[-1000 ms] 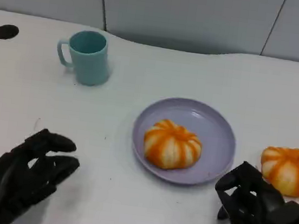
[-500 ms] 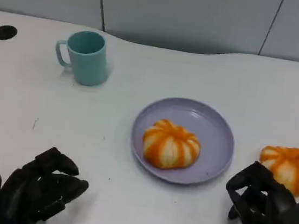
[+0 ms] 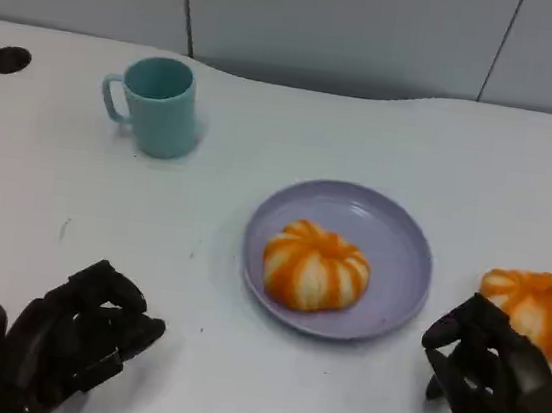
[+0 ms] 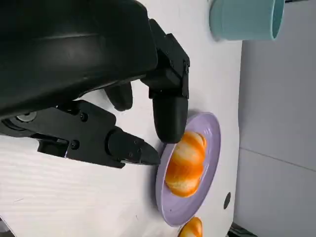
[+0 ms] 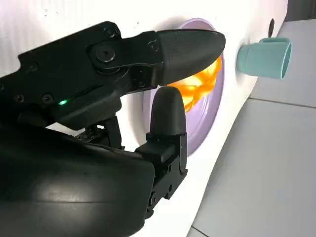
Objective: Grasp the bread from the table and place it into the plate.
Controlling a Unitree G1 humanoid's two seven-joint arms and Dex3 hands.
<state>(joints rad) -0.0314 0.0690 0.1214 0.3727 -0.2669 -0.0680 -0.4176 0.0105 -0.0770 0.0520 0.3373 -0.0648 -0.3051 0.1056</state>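
Note:
An orange-striped bread (image 3: 316, 265) lies on the lilac plate (image 3: 392, 246) at the table's middle. A second bread of the same kind (image 3: 535, 309) sits on the bare table to the plate's right. My right hand (image 3: 491, 386) rests just in front of this second bread, fingers slightly apart, holding nothing. Near the front edge at the left, my left hand (image 3: 73, 343) is also empty with loosely bent fingers. From the left wrist, the left hand (image 4: 98, 74) points at the plate (image 4: 210, 133) and its bread (image 4: 186, 163). The right hand (image 5: 113, 98) is nearly closed before the plated bread (image 5: 202, 84).
A teal mug (image 3: 158, 104) stands at the back left, handle to the left. Dark round holes (image 3: 8, 59) mark the tabletop at the far left and far right. Bare white table lies between my hands and in front of the plate.
My left hand has lowered toward the table. The right hand has shifted a little right and back. Both breads, the plate and the mug stay put.

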